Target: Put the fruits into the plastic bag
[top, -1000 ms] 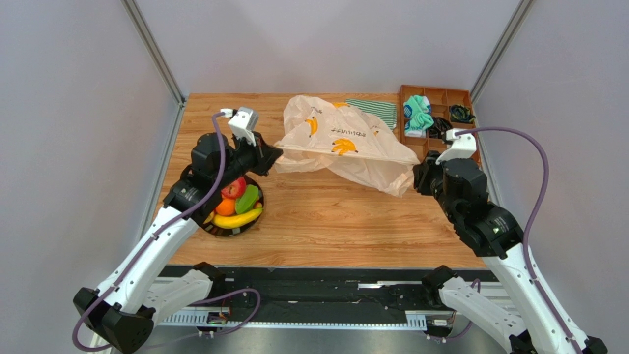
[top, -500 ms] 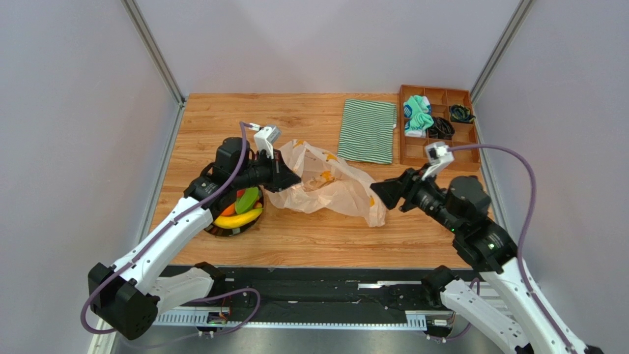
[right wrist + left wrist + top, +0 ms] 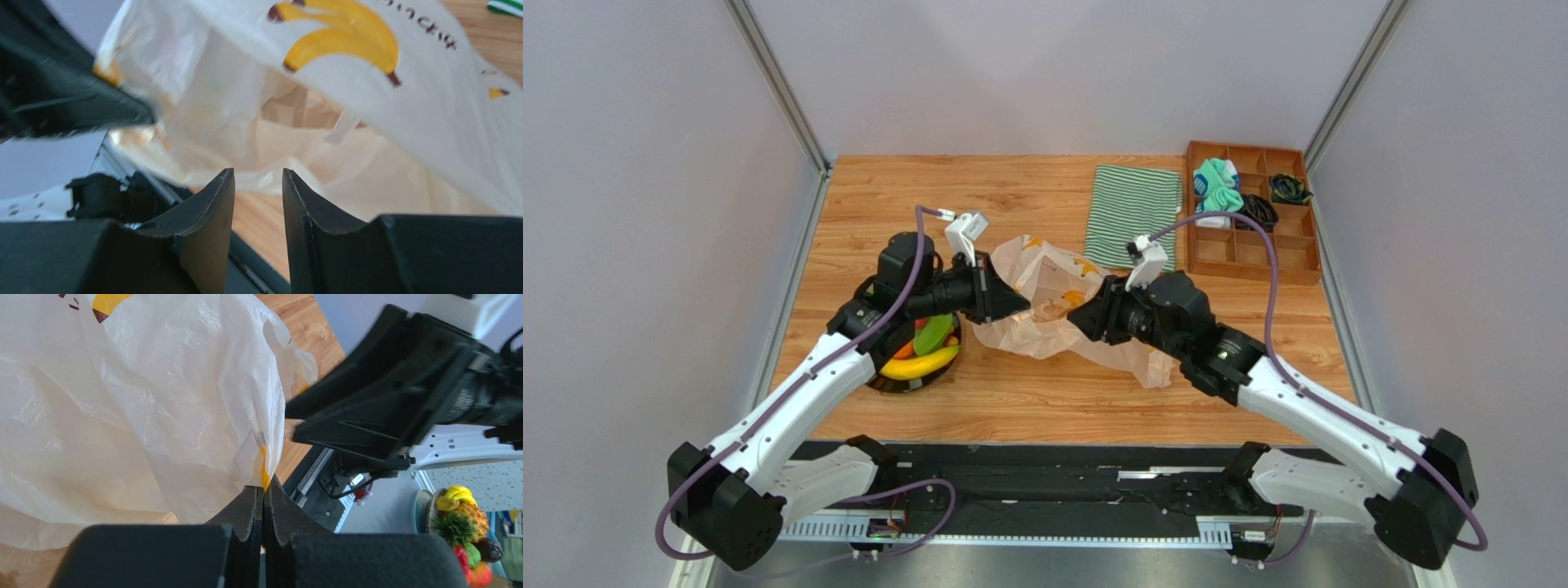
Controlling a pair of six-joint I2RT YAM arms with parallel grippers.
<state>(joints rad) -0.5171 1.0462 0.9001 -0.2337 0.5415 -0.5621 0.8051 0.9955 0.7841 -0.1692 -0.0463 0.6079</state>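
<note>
The plastic bag (image 3: 1057,306), whitish with banana prints, lies crumpled at the table's middle. My left gripper (image 3: 1014,301) is shut on the bag's left edge; in the left wrist view (image 3: 264,491) the film (image 3: 153,404) comes out of the closed fingertips. My right gripper (image 3: 1078,319) is open and empty right at the bag's near side, facing the left gripper; in the right wrist view (image 3: 258,177) the bag (image 3: 319,104) hangs just beyond the fingers. The fruits sit in a dark bowl (image 3: 891,384) under the left arm: a yellow banana (image 3: 918,363), a green piece (image 3: 934,332), an orange (image 3: 896,350).
A green-and-white striped cloth (image 3: 1133,214) lies behind the bag. A wooden divided tray (image 3: 1249,208) with small items stands at the back right. Grey walls close in the table on both sides.
The bag was held stretched high between both grippers, then came down crumpled. The right gripper has let go and swung left to the bag's near side. The left gripper keeps its hold.
</note>
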